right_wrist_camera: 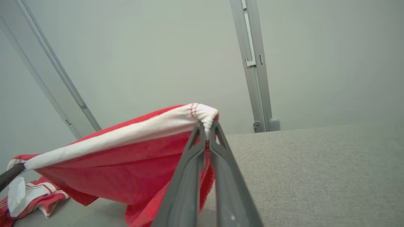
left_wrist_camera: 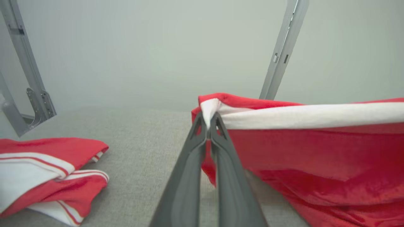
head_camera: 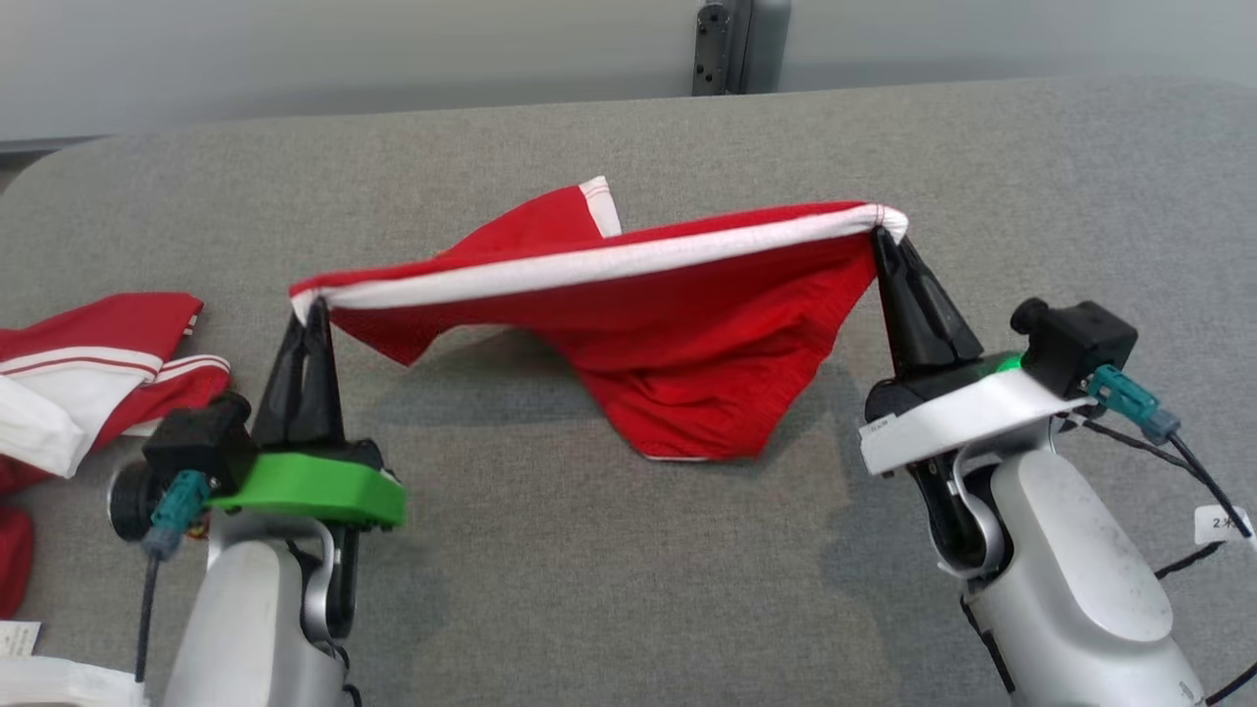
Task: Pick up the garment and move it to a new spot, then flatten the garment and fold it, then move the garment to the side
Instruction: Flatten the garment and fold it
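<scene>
Both ends of the white band (head_camera: 609,260) on the red garment (head_camera: 687,334) are clamped, one in my left hand (head_camera: 316,312), one in my right hand (head_camera: 884,236). Held apart, they stretch it above the worktop (head_camera: 589,550), probably for laying flat.

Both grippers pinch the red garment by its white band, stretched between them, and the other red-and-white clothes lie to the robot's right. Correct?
Not quite. The head view shows the other red-and-white clothes on the robot's left, beside the left gripper. The rest holds: the left gripper and the right gripper pinch the red garment by its white band, stretched between them.
</scene>
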You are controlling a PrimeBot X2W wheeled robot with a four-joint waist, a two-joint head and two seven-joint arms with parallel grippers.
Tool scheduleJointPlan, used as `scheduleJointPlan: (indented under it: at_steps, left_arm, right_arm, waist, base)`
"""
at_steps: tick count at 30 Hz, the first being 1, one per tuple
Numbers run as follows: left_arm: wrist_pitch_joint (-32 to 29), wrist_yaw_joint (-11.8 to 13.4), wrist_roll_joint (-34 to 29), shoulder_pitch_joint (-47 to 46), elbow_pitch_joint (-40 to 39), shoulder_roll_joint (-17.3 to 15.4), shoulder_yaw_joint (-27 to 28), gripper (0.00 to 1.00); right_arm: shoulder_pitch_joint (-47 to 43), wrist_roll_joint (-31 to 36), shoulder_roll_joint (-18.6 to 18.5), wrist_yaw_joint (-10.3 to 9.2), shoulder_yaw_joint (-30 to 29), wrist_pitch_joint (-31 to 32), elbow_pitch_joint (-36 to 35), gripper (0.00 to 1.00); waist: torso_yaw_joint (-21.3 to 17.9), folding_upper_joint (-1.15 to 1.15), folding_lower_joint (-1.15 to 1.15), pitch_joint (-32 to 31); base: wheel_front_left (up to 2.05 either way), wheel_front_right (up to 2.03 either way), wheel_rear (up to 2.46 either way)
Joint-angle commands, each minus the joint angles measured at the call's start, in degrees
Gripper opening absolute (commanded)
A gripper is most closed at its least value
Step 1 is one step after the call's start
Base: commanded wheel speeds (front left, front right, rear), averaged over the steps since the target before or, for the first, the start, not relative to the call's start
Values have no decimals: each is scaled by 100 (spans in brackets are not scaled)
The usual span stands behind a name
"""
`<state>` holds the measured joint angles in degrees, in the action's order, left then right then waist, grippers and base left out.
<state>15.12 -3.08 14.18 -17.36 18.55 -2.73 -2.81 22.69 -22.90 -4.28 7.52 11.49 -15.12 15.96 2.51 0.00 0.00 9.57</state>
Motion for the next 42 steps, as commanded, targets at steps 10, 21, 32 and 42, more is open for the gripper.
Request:
scheduleJointPlan:
  at_steps: [10, 21, 32, 42]
  left_arm:
    - [4, -313, -641, -931, -103, -236, 519, 0]
    - [4, -380, -919, -1735, -264, -398, 638, 0]
    - [4, -403, -1199, -2929, -68, -373, 356, 0]
    - [4, -298, -1418, -4629, 237, -409, 168, 0]
  right_arm:
    - [731, 28, -173, -8, -6, -4, -175, 0]
    - [1522, 109, -331, -9, 93, -4, -245, 0]
    - [2597, 314, -460, -8, 51, -3, -22, 0]
    - [4207, 673, -665, -8, -295, -3, 354, 0]
  waist:
    - [-317, 0, 0, -735]
    - [-300, 0, 0, -487]
    - [-171, 0, 0, 751]
    - [-36, 0, 0, 1874]
  base:
    - [0, 0, 0]
    - [0, 0, 0]
    - [0, 0, 0]
    - [0, 0, 0]
